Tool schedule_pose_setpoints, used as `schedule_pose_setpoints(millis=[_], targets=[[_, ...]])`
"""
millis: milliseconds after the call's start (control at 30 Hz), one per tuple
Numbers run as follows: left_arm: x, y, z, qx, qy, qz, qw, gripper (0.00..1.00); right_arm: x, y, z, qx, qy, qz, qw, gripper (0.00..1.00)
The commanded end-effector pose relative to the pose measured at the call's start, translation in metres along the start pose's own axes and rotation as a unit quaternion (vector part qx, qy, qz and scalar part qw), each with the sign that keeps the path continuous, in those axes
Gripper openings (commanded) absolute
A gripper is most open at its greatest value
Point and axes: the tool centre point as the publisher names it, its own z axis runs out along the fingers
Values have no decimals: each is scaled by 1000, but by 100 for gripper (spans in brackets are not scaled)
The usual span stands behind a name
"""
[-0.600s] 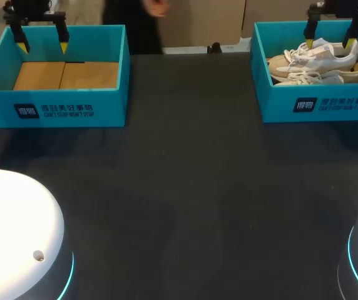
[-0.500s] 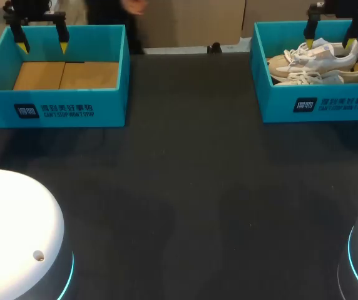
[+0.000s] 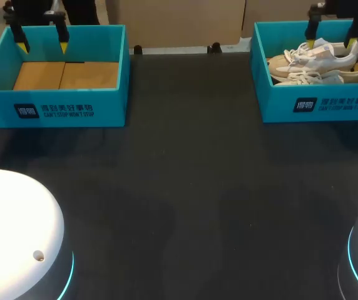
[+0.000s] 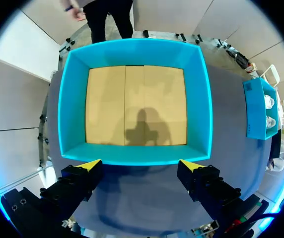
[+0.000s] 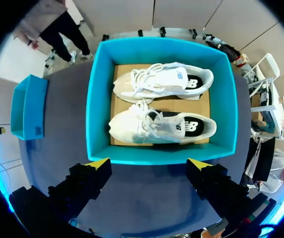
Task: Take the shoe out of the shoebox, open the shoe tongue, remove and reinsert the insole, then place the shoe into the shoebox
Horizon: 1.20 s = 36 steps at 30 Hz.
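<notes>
**Two shoes in the box, both arms hanging above**

There is a dark flat worktop (image 3: 185, 187) with two bright blue open boxes at its far side, well apart from each other.

The blue cardboard shoebox on the right (image 3: 320, 106) (image 5: 96, 99) holds two shoes, side by side. Both are soft white and cream sneakers with white laces. The far white sneaker (image 3: 313, 53) (image 5: 162, 79) lies by the back wall. The near white sneaker (image 3: 329, 76) (image 5: 157, 126) lies by the front wall. Their toes point toward the other box. Their laces face up. Both shoes rest on the brown cardboard bottom of the shoebox. Nothing is touching them.

The right fingers (image 3: 308, 42) (image 5: 98, 163) are black with yellow tips. They hang in the air above the shoebox. They are spread wide and pinch nothing. In the right wrist view the yellow tips line up with the front wall of the shoebox.

The blue cardboard box on the left (image 3: 54, 109) (image 4: 72, 99) has only its flat brown cardboard bottom (image 3: 66, 75) (image 4: 132, 99) to show. The left fingers (image 3: 21, 45) (image 4: 90, 164) hang above this box. They too are spread wide and hold nothing. Their dark shadow falls on the brown bottom.
</notes>
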Motion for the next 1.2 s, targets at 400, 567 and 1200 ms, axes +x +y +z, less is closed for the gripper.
schedule_pose_setpoints(millis=[400, 567, 1200], targets=[[0, 1, 1, 1, 1, 0, 1000, 100, -76, 16, 43, 11, -15, 8, 1000, 100], [0, 1, 1, 1, 1, 0, 1000, 100, -93, 18, 53, 12, -32, -1, 999, 100], [0, 1, 1, 1, 1, 0, 1000, 100, -140, 25, 104, 31, -47, -39, 998, 100]])
